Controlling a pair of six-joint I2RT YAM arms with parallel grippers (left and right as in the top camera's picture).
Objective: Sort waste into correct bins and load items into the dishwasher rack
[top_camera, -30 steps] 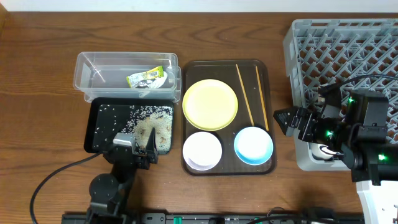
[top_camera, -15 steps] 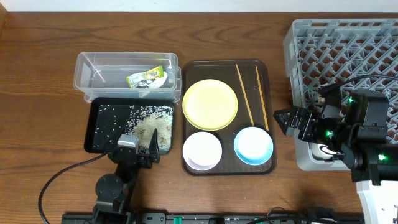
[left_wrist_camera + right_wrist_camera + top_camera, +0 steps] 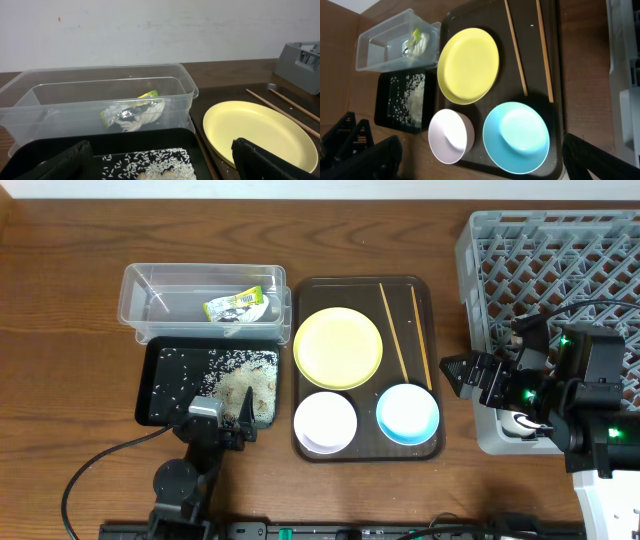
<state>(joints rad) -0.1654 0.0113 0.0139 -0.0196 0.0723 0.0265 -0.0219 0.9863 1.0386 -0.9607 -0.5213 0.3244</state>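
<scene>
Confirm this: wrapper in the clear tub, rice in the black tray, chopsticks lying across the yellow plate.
Wrong on the chopsticks: overhead shows them on the brown tray, beside the yellow plate, not across it. The rest holds.

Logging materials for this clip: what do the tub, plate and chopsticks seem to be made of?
Tub: clear plastic, glossy; the wrapper shows through its wall.
Plate: probably plastic or melamine, smooth yellow with a soft sheen; ceramic can't be ruled out.
Chopsticks: likely wood or bamboo, matte tan, thin and straight.
</scene>
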